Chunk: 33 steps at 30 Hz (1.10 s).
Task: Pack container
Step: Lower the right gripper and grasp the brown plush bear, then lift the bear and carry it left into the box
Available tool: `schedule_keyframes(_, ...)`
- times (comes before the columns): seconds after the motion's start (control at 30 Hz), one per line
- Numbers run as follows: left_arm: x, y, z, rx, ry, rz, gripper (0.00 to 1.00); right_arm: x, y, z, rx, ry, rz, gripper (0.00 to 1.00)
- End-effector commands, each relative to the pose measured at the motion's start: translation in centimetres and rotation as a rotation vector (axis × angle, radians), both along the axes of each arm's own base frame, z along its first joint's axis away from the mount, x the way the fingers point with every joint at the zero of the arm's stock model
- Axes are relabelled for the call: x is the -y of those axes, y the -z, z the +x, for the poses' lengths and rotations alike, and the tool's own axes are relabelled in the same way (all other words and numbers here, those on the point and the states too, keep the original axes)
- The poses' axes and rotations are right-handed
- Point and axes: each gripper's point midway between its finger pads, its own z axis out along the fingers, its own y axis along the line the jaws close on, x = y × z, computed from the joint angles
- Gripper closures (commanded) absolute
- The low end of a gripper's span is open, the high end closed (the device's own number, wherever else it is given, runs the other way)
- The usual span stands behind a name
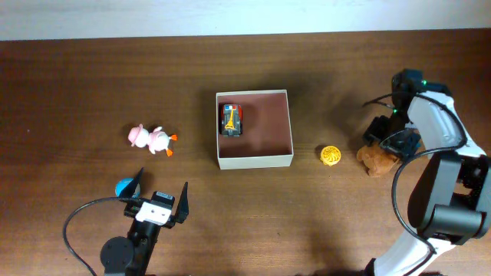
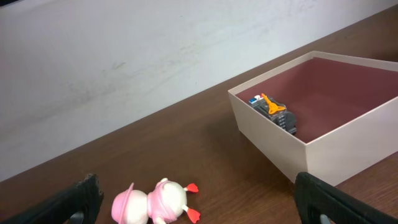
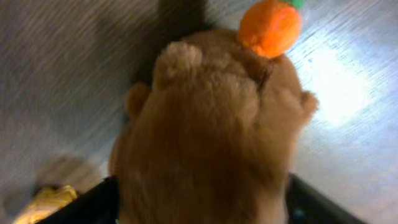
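Observation:
The container is a square white-walled box with a reddish-brown floor at the table's middle. It also shows in the left wrist view. A small toy car lies in its left part, seen too in the left wrist view. My right gripper is at the right, shut on a brown plush toy that rests on the table. The plush fills the gap between the fingers. My left gripper is open and empty near the front left.
A pink-and-white duck toy lies left of the container, just ahead of my left fingers. A blue object sits by the left gripper. A yellow ball lies between the container and the plush.

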Motion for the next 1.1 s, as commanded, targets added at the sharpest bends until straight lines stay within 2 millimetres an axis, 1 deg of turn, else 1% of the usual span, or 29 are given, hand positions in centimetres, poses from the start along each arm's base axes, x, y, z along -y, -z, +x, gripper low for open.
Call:
schedule_keyframes(0.0, -0.1, 0.1, 0.0, 0.001, -0.007, 0.005, 0.0, 0.1, 0.6, -0.8, -0.006, 0.015, 0.0, 0.36)
schedule_keyframes(0.07, -0.1, 0.1, 0.0, 0.001, -0.007, 0.005, 0.0, 0.1, 0.7, -0.8, -0.005, 0.005, 0.001, 0.41)
schedule_keyframes(0.17, -0.1, 0.1, 0.0, 0.002, -0.007, 0.005, 0.0, 0.1, 0.7, -0.7, -0.004, -0.013, 0.002, 0.47)
schedule_keyframes(0.37, -0.1, 0.1, 0.0, 0.001, -0.007, 0.004, 0.0, 0.1, 0.4, -0.5, 0.001, -0.047, 0.007, 0.5)
schedule_keyframes(0.47, -0.1, 0.1, 0.0, 0.001, -0.007, 0.005, 0.0, -0.1, -0.5, 0.0, 0.014, -0.081, 0.024, 0.51)
schedule_keyframes(0.7, -0.1, 0.1, 0.0, 0.001, -0.007, 0.005, 0.0, -0.7, -5.4, 2.1, 0.088, -0.175, 0.06, 0.52)
schedule_keyframes(0.83, -0.1, 0.1, 0.0, 0.001, -0.007, 0.005, 0.0, -0.8, -7.9, 2.6, 0.12, -0.212, 0.063, 0.53)
schedule_keyframes(0.9, -0.1, 0.1, 0.0, 0.001, -0.007, 0.005, 0.0, -2.1, -9.0, 3.3, 0.168, -0.285, 0.133, 0.53)
schedule_keyframes(0.93, -0.1, 0.1, 0.0, 0.001, -0.007, 0.005, 0.0, -3.6, -10.1, 3.9, 0.22, -0.346, 0.205, 0.53)
schedule_keyframes(1.07, -0.1, 0.1, 0.0, 0.002, -0.007, 0.005, 0.0, -7.9, -13.7, 5.2, 0.385, -0.515, 0.375, 0.53)
